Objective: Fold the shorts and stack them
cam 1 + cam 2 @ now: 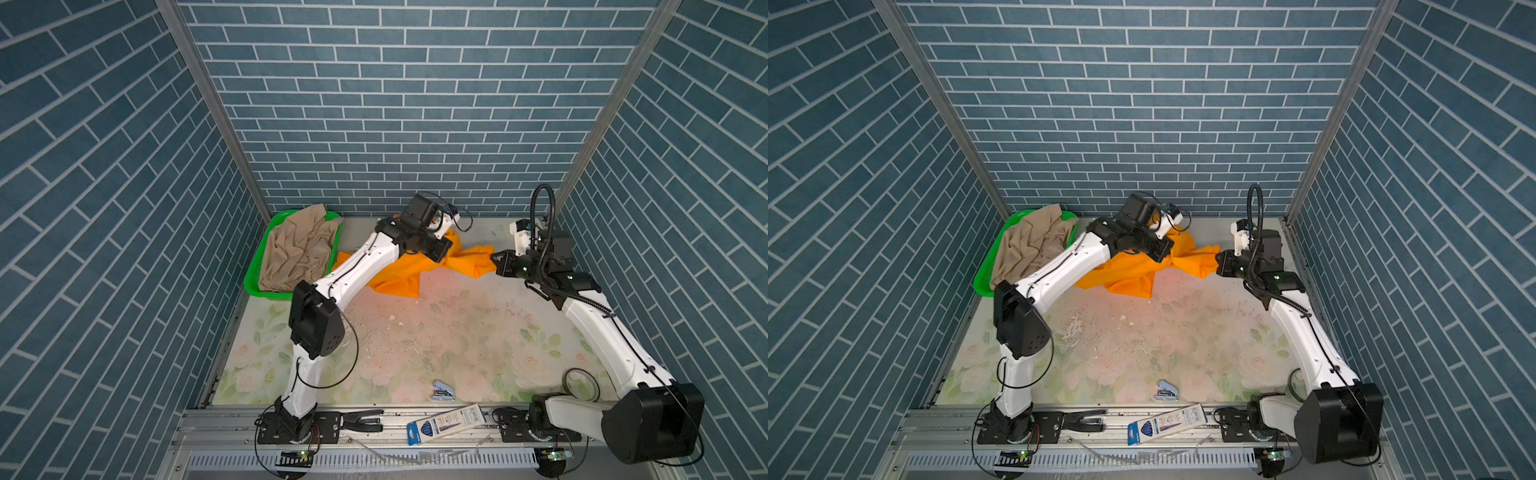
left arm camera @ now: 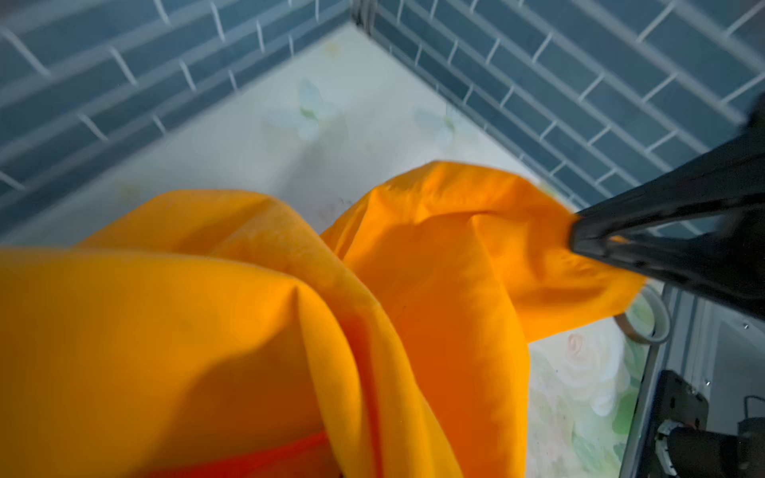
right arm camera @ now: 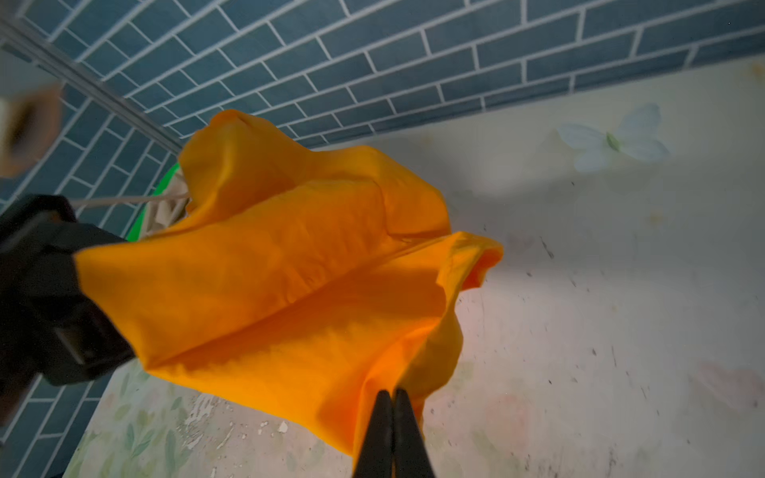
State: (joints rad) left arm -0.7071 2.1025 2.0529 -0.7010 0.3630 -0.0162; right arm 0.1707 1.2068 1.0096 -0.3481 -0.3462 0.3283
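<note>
Cloth and arms block much of the view

In both top views the left gripper (image 1: 439, 251) ends inside a fold of the orange shorts (image 1: 399, 278) with its fingertips covered, and the left forearm (image 1: 357, 270) hides the cloth's middle; near, soft-focus orange fills half of the left wrist view, where a redder strip (image 2: 265, 457) is cut by the picture's edge; the right gripper (image 3: 391, 399) runs off the right wrist view's edge; a brown blur (image 3: 29, 124) at that view's border cannot be named; the beige shorts (image 1: 297, 249) cover the floor of the green basket (image 1: 262, 292); print on the flat box (image 1: 446, 424) is too small to read
</note>
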